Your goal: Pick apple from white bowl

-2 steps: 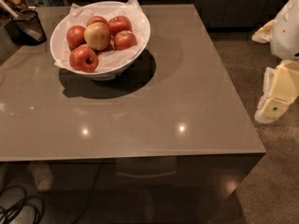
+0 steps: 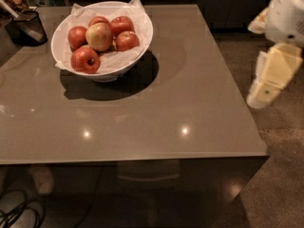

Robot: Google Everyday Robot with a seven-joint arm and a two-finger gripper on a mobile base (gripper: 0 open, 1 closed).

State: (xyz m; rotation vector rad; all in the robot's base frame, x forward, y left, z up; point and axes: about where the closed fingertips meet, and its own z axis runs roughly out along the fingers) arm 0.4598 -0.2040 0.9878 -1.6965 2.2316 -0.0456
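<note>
The white bowl (image 2: pixel 137 42), lined with crumpled white paper, stands on the far left part of the grey table (image 2: pixel 180 94). It holds several apples. Plain red apples lie at the left (image 2: pixel 77 36), at the back (image 2: pixel 121 24) and at the right (image 2: pixel 127 41). A larger yellow-green blushed apple (image 2: pixel 99 36) lies in the middle. A red apple with a dark stem hollow (image 2: pixel 85 59) lies at the front. My gripper (image 2: pixel 271 77), cream-coloured, hangs off the table's right edge, well to the right of the bowl and empty.
A small dark mesh cup (image 2: pixel 28 27) with utensils stands at the table's far left corner. Dark cabinets run along the back. Cables (image 2: pixel 19 213) lie on the floor at the lower left. Carpeted floor lies to the right of the table.
My arm and gripper have shifted slightly up and to the left in the picture, closer to the table's right edge. The bowl and apples have not moved.
</note>
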